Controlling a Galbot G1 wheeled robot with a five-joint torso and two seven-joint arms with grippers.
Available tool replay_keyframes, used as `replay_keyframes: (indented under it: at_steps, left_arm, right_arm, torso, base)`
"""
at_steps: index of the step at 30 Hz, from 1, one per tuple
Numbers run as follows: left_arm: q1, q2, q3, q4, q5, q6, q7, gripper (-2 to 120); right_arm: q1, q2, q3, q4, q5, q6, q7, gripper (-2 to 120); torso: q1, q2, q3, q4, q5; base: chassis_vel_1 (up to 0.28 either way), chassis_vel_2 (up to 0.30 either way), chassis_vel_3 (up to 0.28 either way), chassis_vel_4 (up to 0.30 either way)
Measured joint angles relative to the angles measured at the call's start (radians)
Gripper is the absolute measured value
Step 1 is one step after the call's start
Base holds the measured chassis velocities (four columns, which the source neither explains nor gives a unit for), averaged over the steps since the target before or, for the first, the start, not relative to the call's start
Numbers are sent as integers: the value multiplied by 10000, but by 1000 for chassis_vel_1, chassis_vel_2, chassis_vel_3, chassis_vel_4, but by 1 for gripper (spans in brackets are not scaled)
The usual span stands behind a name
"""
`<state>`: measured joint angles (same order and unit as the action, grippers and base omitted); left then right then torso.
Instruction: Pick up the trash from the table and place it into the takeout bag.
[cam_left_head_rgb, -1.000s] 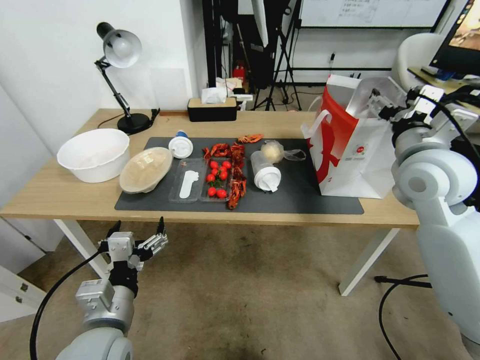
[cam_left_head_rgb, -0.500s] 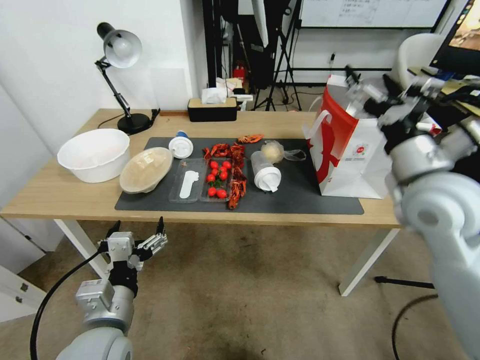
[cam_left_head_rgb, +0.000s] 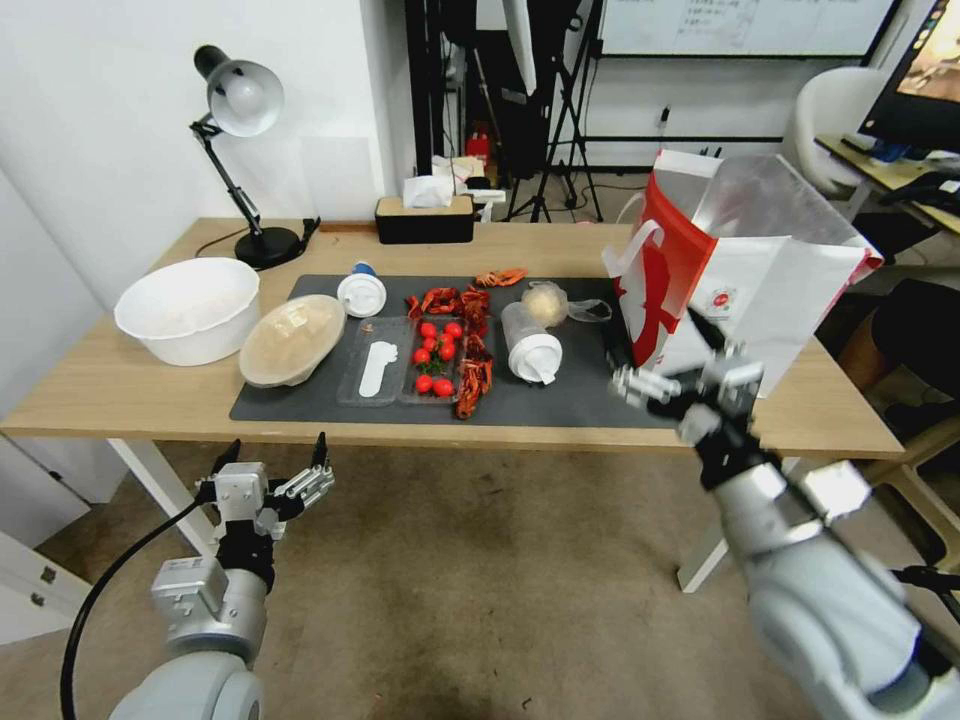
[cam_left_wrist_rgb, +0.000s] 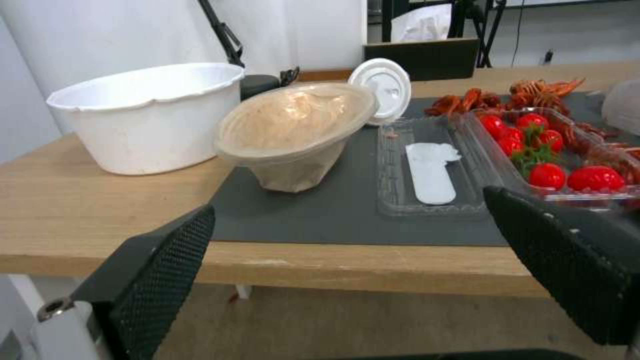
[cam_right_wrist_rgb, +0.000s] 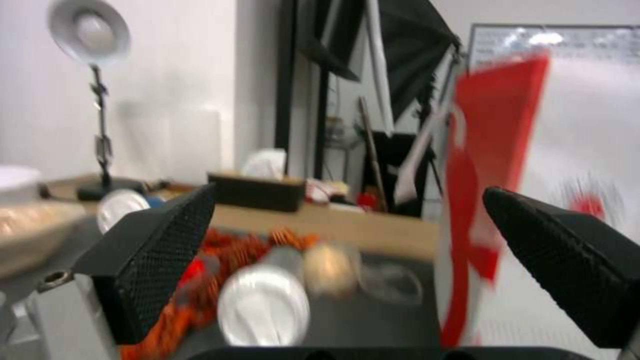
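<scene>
On the light-wood desk (cam_left_head_rgb: 120, 385), the right claw (cam_left_head_rgb: 668, 372), spread wide and empty, hangs at the front edge beside the takeout bag (cam_left_head_rgb: 745, 290), the clear plastic cup (cam_left_head_rgb: 530, 343) lying just beyond, while the left claw (cam_left_head_rgb: 272, 468) waits open below.

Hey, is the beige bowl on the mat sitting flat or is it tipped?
Tipped. The beige bowl leans with its covered mouth angled toward the front table edge, resting on its lower side on the dark mat.

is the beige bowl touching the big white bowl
Touching, or nearly so. In the left wrist view, the rim of the tilted beige bowl overlaps the side of the big white bowl; the head view shows no clear gap.
</scene>
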<state>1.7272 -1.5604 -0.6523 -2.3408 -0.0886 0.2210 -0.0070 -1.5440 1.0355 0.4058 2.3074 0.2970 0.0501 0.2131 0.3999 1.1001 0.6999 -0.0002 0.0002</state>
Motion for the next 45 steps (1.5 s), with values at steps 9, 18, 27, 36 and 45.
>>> replay_keyframes:
  at_steps: [9, 18, 27, 36, 45]
  left_arm:
    - [-84, 70, 0, 155, -147, -257, 36, 100]
    - [-106, 125, -14, 364, -279, -941, 351, 100]
    - [-89, 132, -44, 390, -285, -1080, 441, 100]
    - [-116, 134, -31, 426, -283, -1106, 494, 100]
    - [-104, 105, -35, 439, -265, -1140, 542, 100]
  right_arm:
    - [-1094, 592, -553, -841, -1036, 975, 860, 100]
    - [-1500, 908, -1109, -1752, -1360, 1454, 1456, 100]
    - [-1487, 982, -1280, -1949, -1426, 1470, 1640, 100]
    - [-284, 1016, -1561, -1634, -853, 550, 2051, 100]
    - [2336, 633, -2490, -2099, 1388, -823, 1956, 100]
  torso:
    - [0, -1, 0, 2, -1]
    - [0, -2, 0, 2, -2]
    - [0, -1, 0, 2, -2]
    - [0, -1, 1, 2, -1]
    - [1, -1, 3, 2, -3]
  base:
    - [0, 0, 0, 0]
    - [0, 0, 0, 0]
    - [0, 0, 0, 0]
    - [0, 0, 0, 0]
    - [0, 0, 0, 0]
